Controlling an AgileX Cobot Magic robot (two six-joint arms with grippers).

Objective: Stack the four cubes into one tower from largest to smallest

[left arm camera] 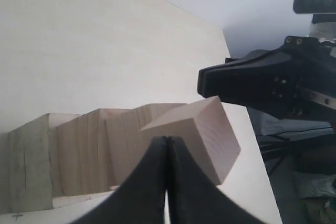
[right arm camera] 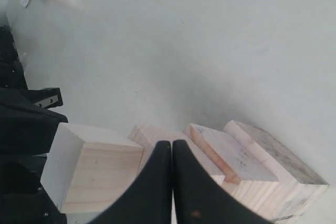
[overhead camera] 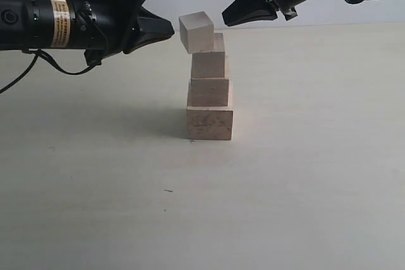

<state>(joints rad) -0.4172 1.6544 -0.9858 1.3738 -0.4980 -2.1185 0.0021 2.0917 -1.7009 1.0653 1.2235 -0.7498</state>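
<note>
1. Whether the smallest cube (overhead camera: 196, 31), tilted at the top of the tower (overhead camera: 209, 102), sat on the second-smallest cube (overhead camera: 209, 64) or stood clear of it could not be told. It covered part of that cube's top.
2. In the left wrist view the closed left tool (left arm camera: 167, 142) was blurred and cut off by the picture's edge. It hid part of the tower's two upper cubes.
3. The closed right tool (right arm camera: 172, 145) covered part of the tower's second-smallest cube and ran off the edge.
4. Left of the tower, the label (overhead camera: 60, 20) on the left arm (overhead camera: 25, 20) carried print too small to read.
5. Past the tower's top, beyond the tabletop (left arm camera: 79, 51), the clutter (left arm camera: 299, 182) was dark and blurred.
</note>
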